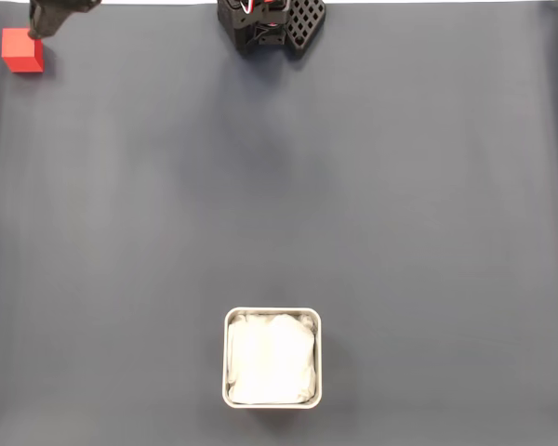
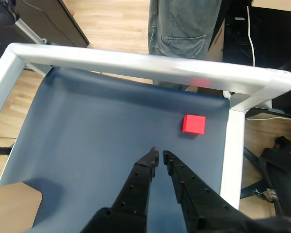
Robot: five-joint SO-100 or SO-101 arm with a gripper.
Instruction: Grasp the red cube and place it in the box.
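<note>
Wrist view: the gripper [image 2: 160, 154] hangs over the dark mat [image 2: 97, 136], its two black fingers nearly together with a thin gap at the tips, holding nothing.
Red cube: the red cube [image 2: 194, 124] lies on the mat ahead and to the right of the fingertips, near the metal frame [image 2: 136, 62].
Fixed view: the red cube [image 1: 22, 50] sits at the top left corner.
Box: the box [image 1: 272, 316] stands at bottom centre, well apart from the cube.
</note>
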